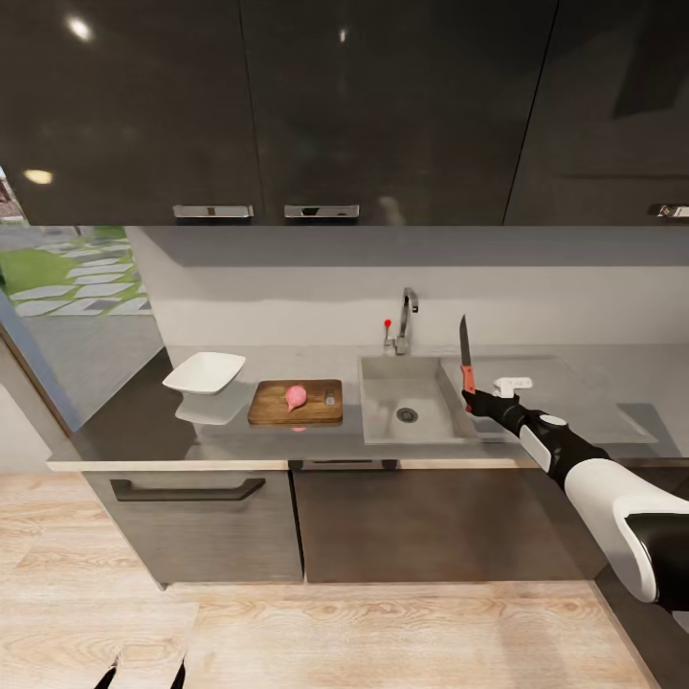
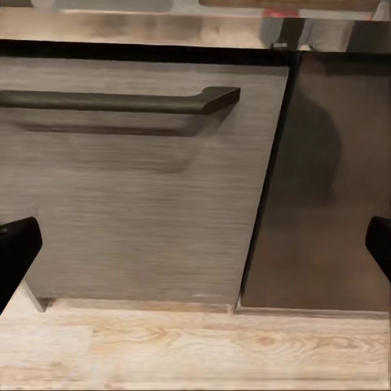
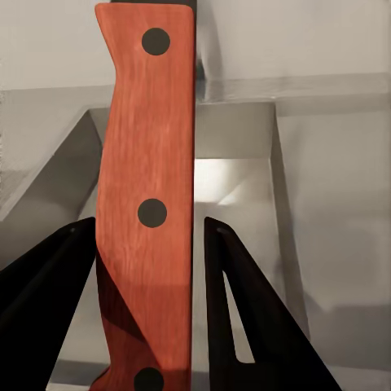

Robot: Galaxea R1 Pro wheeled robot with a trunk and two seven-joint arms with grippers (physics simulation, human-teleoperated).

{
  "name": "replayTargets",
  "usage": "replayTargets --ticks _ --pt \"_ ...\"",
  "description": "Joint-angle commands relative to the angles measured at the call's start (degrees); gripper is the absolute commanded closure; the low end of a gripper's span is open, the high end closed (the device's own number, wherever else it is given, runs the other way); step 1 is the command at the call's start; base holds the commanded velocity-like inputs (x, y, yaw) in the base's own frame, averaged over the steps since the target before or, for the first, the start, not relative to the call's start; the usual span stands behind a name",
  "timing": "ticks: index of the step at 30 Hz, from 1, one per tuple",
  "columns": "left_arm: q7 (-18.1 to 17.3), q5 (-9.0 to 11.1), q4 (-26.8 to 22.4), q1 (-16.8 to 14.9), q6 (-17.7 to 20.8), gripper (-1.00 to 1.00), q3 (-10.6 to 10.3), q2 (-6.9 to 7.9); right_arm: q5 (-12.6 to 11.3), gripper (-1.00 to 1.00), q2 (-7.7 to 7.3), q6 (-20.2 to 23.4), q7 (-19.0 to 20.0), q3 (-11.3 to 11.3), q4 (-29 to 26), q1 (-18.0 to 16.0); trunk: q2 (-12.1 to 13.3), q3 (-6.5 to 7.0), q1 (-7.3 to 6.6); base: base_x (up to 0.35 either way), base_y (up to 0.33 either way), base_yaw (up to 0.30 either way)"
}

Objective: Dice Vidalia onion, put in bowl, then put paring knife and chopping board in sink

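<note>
Btwn R end effector (image 3: pixel 151 269) fingers: paring knife (image 3: pixel 147 195)

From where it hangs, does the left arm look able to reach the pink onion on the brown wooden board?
Probably not as it stands: the left gripper faces the cabinet fronts below the countertop, while the onion lies up on the board.

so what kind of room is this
A kitchen, rendered in a simulator: a grey countertop with a sink and faucet, dark cabinets above, and a chopping board holding an onion.
</note>
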Motion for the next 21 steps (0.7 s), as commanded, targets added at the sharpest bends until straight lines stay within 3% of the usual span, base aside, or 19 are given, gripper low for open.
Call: replayTargets --ticks 1,4,8,11,17,19,21 --pt "-0.4 0.0 0.4 0.0 0.8 -1.00 0.3 -0.06 -0.6 1.00 -0.09 -0.2 0.1 0.5 0.1 -0.1 -0.1 -0.11 0.04 0.000 0.000 0.000" --pt "-0.3 0.0 2.0 -0.1 3.4 -1.00 0.5 0.01 -0.5 1.00 -0.23 -0.3 0.2 0.5 0.0 -0.1 -0.1 -0.11 0.04 0.000 0.000 0.000" --pt "-0.3 0.0 3.5 -0.1 3.7 -1.00 0.5 0.02 -0.5 1.00 -0.34 -0.2 0.2 0.4 -0.1 -0.1 -0.1 -0.11 0.04 0.000 0.000 0.000" --pt "-0.1 0.0 8.0 -0.1 3.7 -1.00 0.5 0.12 -0.5 1.00 -0.35 -0.2 0.1 0.4 -0.3 -0.1 -0.1 -0.11 0.04 0.000 0.000 0.000" --pt "-0.2 -0.2 10.1 -0.1 3.7 -1.00 0.5 0.19 -0.3 1.00 -0.50 -0.1 -0.5 0.5 -1.1 -0.1 -0.1 -0.11 0.04 0.000 0.000 0.000" --pt "-0.2 -0.2 11.3 -0.1 3.6 -1.00 0.5 0.19 0.4 1.00 -0.49 0.0 -1.3 1.0 -2.2 -0.1 -0.1 -0.11 0.04 0.000 0.000 0.000" --pt "-0.1 -0.3 12.7 -0.1 3.5 -1.00 0.5 0.23 3.0 1.00 -0.36 0.4 -3.1 2.5 -5.1 -0.1 -0.1 -0.11 0.04 0.000 0.000 0.000"
